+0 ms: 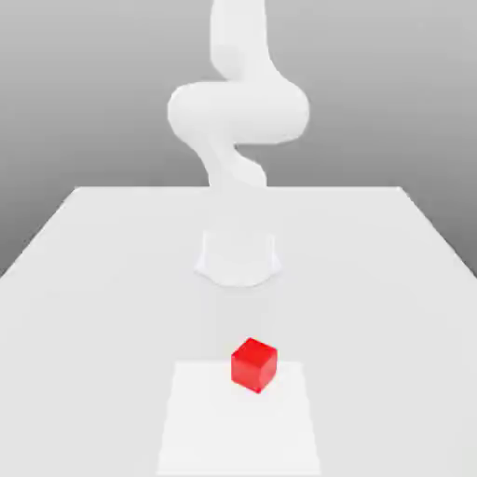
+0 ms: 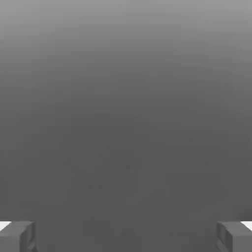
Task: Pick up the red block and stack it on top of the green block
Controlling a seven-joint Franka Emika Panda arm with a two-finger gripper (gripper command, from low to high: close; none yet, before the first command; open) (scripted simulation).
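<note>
Bright, washed-out whites in the exterior view, almost shadowless; dim grey gradient in the hand view, paler above.

Pale worktop (image 1: 373, 307) is lying open on the left and right of the red block (image 1: 254, 364), leaving room to pass at either side and nearer. The block is standing over the far edge of the white patch (image 1: 238, 429). Beyond it, the arm's base (image 1: 238, 259) is blocking the middle.
</note>
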